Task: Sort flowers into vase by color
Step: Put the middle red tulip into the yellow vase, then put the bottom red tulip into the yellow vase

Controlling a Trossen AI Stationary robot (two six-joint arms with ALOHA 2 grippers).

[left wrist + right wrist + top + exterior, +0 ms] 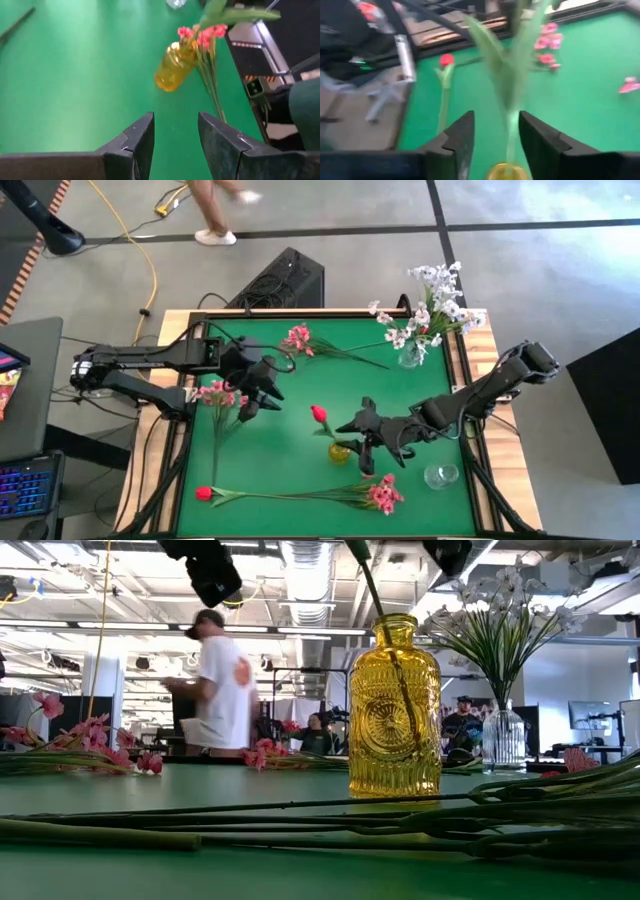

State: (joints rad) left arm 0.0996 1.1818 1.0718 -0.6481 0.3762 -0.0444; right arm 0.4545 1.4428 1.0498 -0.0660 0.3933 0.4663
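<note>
A yellow glass vase (340, 451) stands near the middle of the green mat and holds a red tulip (319, 415) by its stem (375, 590). My right gripper (356, 442) is open just above the vase's mouth (507, 172), with the tulip's stem (512, 132) between its fingers. My left gripper (258, 395) is open and empty over the mat, left of the vase, beside a pink spray (215, 392). White sprays (432, 305) stand in a clear vase (410, 356) at the far right. A second red tulip (204, 493) and a pink spray (383, 495) lie along the near edge. My right gripper stands open around the tulip's stem (512, 132), coming level from the table's right side just above the vase's mouth. Whether a finger touches the stem, I cannot tell. The tulip stands tilted in the vase.
Another pink spray (298, 340) lies at the far middle of the mat. An empty clear glass vase (441, 475) stands near the right near corner. A person (225, 680) in a white shirt stands in the room beyond the table.
</note>
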